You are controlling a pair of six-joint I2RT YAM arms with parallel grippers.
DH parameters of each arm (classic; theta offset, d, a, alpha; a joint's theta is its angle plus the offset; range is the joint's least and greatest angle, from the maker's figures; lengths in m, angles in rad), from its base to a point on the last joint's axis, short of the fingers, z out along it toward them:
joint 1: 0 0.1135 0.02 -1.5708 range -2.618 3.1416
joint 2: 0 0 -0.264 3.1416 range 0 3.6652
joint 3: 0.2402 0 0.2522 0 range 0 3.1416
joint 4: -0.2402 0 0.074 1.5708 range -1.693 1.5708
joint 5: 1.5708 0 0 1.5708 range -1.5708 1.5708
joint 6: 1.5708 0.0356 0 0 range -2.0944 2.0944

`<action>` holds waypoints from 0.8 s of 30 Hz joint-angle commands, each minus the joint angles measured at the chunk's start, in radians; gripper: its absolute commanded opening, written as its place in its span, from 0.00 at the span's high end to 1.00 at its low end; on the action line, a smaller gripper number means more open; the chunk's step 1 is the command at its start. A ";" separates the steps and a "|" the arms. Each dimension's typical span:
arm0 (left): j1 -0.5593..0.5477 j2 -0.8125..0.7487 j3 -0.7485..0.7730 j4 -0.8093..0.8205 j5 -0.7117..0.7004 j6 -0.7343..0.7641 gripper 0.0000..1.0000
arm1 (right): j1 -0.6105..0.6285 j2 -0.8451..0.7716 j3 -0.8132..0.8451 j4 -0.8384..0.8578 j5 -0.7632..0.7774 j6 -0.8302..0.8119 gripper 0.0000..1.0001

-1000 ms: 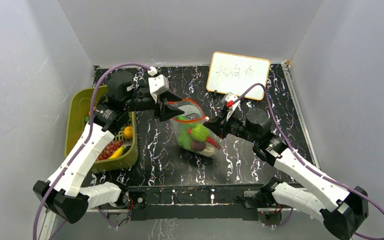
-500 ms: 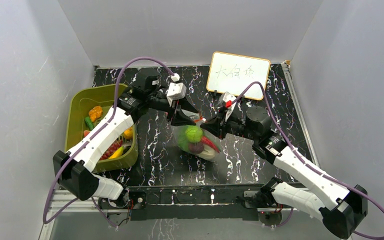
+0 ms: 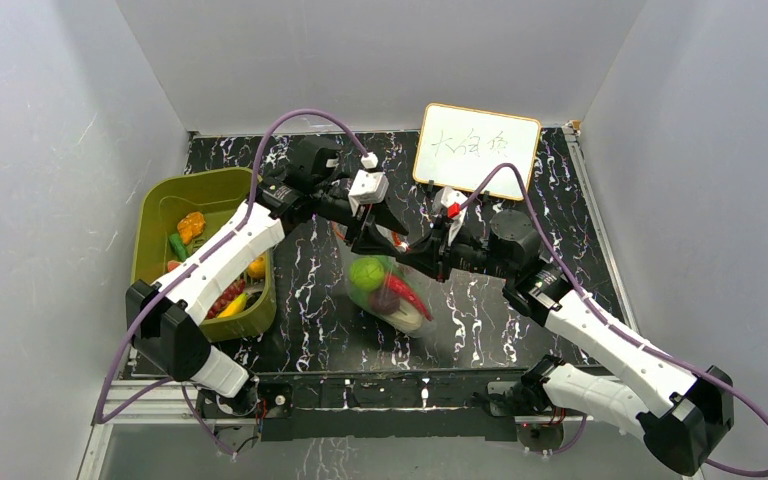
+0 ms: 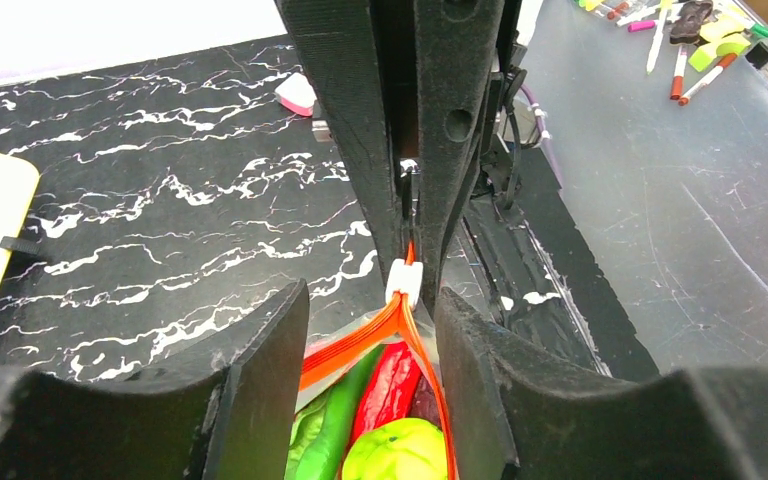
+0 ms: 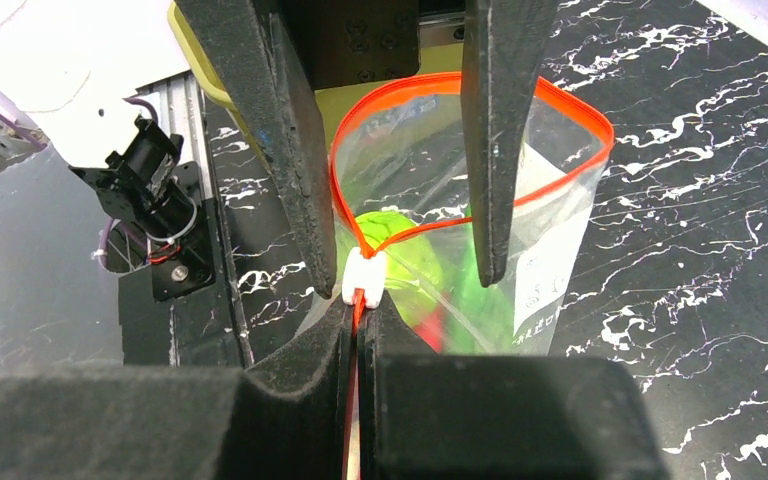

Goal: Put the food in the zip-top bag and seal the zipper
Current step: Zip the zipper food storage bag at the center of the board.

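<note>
The zip-top bag (image 3: 392, 300) lies mid-table, holding food: a lime-green piece (image 3: 366, 272), a red pepper (image 3: 401, 296) and a green pod (image 4: 335, 420). Its red-orange zipper (image 5: 430, 82) gapes in a loop, with the white slider (image 5: 363, 275) at one end. My right gripper (image 5: 360, 305) is shut on the zipper strip just behind the slider (image 4: 403, 282). My left gripper (image 4: 370, 295) is open, its fingers (image 5: 295, 150) standing either side of the slider end of the mouth. In the top view the left gripper (image 3: 368, 238) and right gripper (image 3: 412, 253) meet over the bag.
An olive-green basket (image 3: 152, 215) at the left holds more food: orange pieces (image 3: 191, 225), purple grapes (image 3: 222, 297), a banana (image 3: 236, 305). A whiteboard (image 3: 478, 150) leans at the back right. Grey walls close in on three sides.
My left arm has shifted a little right and down at the bag's mouth, facing the right gripper. The right gripper has kept its hold and the bag has slid a little toward me.
</note>
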 commanded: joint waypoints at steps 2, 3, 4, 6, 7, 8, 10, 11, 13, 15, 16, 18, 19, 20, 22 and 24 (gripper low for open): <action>-0.011 -0.012 0.039 -0.041 0.082 0.057 0.56 | 0.002 -0.008 0.066 0.112 -0.021 -0.001 1.00; -0.011 -0.012 0.040 -0.042 0.085 0.054 0.58 | 0.002 -0.009 0.065 0.111 -0.017 -0.001 1.00; -0.011 -0.011 0.041 -0.041 0.090 0.044 0.61 | 0.003 -0.008 0.063 0.114 -0.014 -0.003 1.00; -0.011 -0.008 0.041 -0.037 0.103 0.020 0.69 | 0.002 -0.009 0.055 0.115 -0.010 -0.007 1.00; -0.011 -0.007 0.040 -0.035 0.111 0.015 0.71 | 0.003 -0.007 0.051 0.112 -0.010 -0.012 1.00; -0.011 -0.009 0.036 -0.030 0.122 0.008 0.73 | 0.003 -0.005 0.051 0.106 -0.012 -0.017 1.00; -0.011 -0.012 0.024 -0.001 0.126 -0.024 0.83 | 0.002 -0.001 0.052 0.097 -0.012 -0.020 1.00; -0.011 -0.013 0.019 0.012 0.127 -0.038 0.91 | 0.003 -0.002 0.052 0.098 -0.012 -0.021 1.00; -0.011 -0.016 0.015 0.014 0.121 -0.041 1.00 | 0.003 -0.006 0.052 0.100 -0.006 -0.021 1.00; -0.011 -0.018 0.011 0.013 0.116 -0.039 1.00 | 0.002 -0.011 0.054 0.093 0.003 -0.022 1.00; -0.011 -0.020 0.009 0.013 0.111 -0.038 1.00 | 0.003 -0.014 0.053 0.085 0.011 -0.029 1.00; -0.012 -0.026 0.006 0.009 0.093 -0.037 1.00 | 0.003 -0.023 0.049 0.071 0.039 -0.038 1.00; -0.011 -0.034 0.004 0.005 0.077 -0.036 1.00 | 0.002 -0.034 0.041 0.066 0.060 -0.040 1.00; -0.011 -0.038 0.002 -0.001 0.058 -0.031 1.00 | 0.003 -0.043 0.030 0.067 0.075 -0.040 1.00; -0.012 -0.043 -0.001 -0.017 0.023 -0.020 1.00 | 0.003 -0.064 0.013 0.065 0.095 -0.043 1.00; -0.011 -0.043 -0.002 -0.016 -0.017 -0.033 1.00 | 0.002 -0.085 -0.002 0.065 0.104 -0.045 1.00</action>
